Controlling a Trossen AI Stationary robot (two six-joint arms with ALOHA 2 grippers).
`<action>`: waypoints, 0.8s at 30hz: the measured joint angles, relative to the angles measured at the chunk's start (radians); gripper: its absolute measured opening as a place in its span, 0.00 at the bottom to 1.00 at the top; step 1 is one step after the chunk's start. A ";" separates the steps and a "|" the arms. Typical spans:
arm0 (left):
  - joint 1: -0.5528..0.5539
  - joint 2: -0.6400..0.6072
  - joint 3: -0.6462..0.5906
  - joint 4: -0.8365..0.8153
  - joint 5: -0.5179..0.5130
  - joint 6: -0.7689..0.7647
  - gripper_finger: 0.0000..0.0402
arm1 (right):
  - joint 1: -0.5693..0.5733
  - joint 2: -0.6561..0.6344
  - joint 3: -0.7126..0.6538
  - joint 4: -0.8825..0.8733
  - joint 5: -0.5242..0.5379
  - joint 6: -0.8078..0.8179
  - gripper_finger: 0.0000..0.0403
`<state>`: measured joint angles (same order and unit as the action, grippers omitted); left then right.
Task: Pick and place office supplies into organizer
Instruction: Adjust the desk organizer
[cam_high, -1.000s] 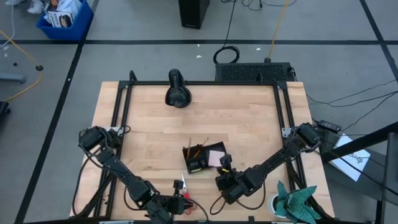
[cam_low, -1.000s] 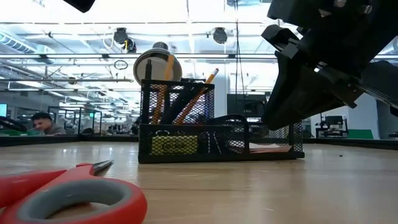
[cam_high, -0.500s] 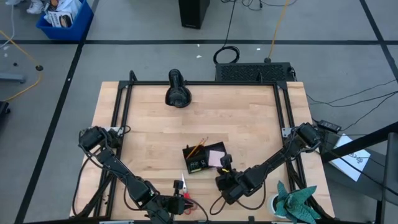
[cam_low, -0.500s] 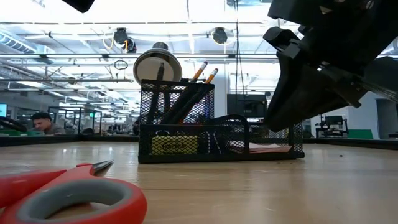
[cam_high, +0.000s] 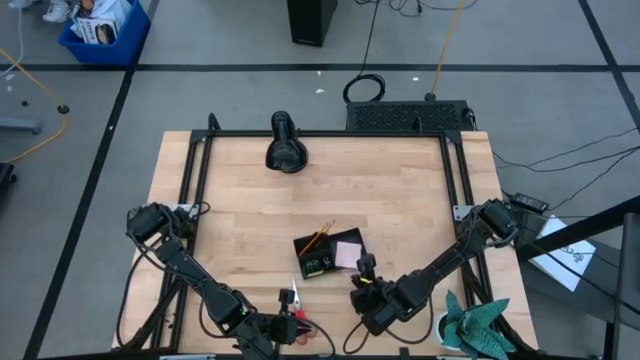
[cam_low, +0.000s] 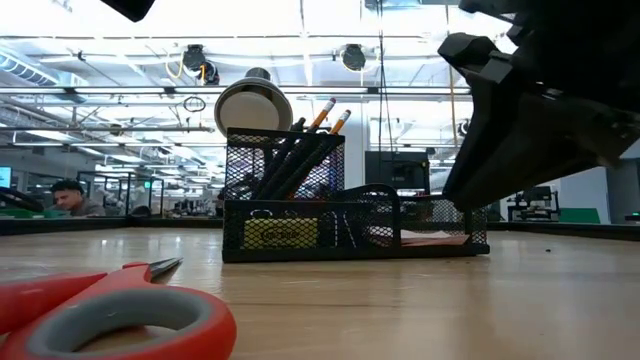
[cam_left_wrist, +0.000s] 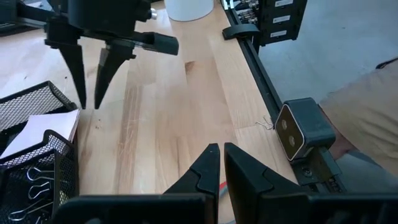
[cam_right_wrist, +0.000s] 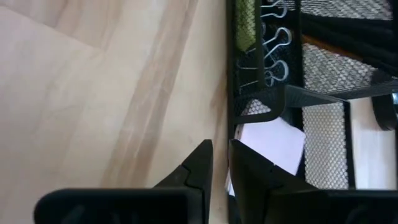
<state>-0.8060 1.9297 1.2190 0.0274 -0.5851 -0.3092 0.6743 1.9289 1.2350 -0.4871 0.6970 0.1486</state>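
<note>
From above, the organizer sits near the middle of the desk, already holding pencils in its tall cup and a pink sticky pad in a low tray. The scissors lie on the desk toward the front edge, just beside the left claw, so they look like the main item left. The right claw hovers just beside the organizer's front right corner. Neither claw's fingers can be made out here.

At desk level, pens and pencils lean upright in the mesh cup, a yellow piece sits in the low front tray, and the red scissor handles fill the near corner, cut off by the frame. The dark arm on the right blocks part of the organizer, and its claw tip is in frame.

The left wrist camera shows the left claw with fingers nearly together and nothing between them; the scissors are hidden below it. The right claw hangs farther off with its fingers slightly apart and empty.

The right wrist camera shows its claw nearly closed and empty, over the pad, with binder clips in the next compartment. Most of the organizer is cropped.
</note>
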 joint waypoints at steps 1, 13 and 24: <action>0.000 0.000 0.000 0.000 -0.001 0.000 0.08 | 0.002 0.000 0.000 0.000 -0.011 0.000 0.11; -0.027 0.000 0.000 -0.005 -0.051 0.039 0.08 | 0.036 -0.061 0.002 -0.012 -0.021 0.008 0.06; -0.005 0.000 0.000 -0.033 -0.051 0.041 0.08 | -0.177 -0.330 -0.028 -0.160 0.048 0.076 0.00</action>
<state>-0.8112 1.9297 1.2194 -0.0055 -0.6359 -0.2680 0.4972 1.5990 1.2074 -0.6473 0.7449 0.2243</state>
